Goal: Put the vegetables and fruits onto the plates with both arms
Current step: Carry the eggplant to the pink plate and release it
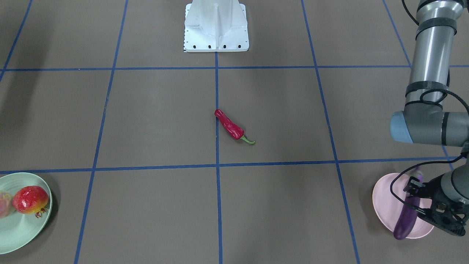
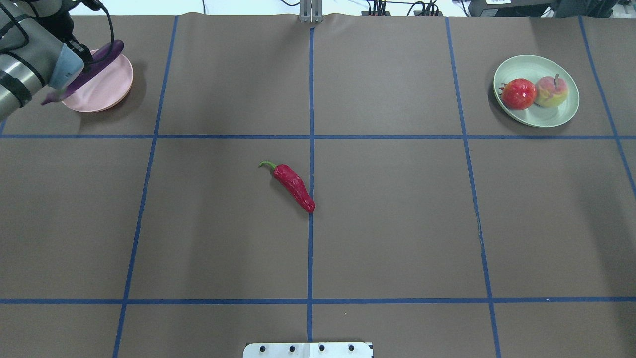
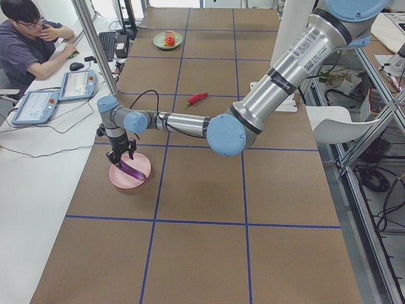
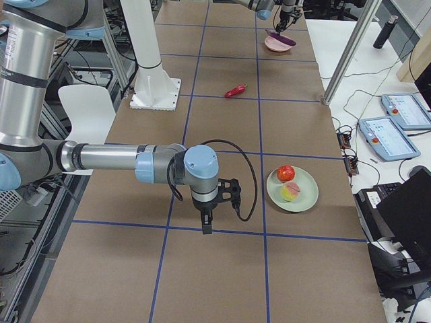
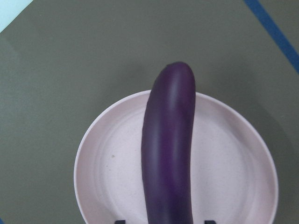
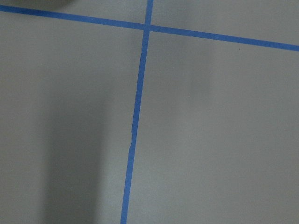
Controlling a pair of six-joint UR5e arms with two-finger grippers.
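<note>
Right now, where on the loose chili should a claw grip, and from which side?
Take the chili pepper at its thick red middle, probably from straight above, closing across its width: it lies flat and diagonal, and its green stem is thin.

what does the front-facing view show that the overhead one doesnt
The front-facing view shows more of the left gripper, which straddles the eggplant; in the overhead the left arm partly hides it. Only the overhead shows the whole mint green plate, with the peach beside the pomegranate; the front view cuts the peach at its edge. Both show the red chili pepper lying on the table by the centre blue tape line, and the eggplant over the pink plate.
</note>
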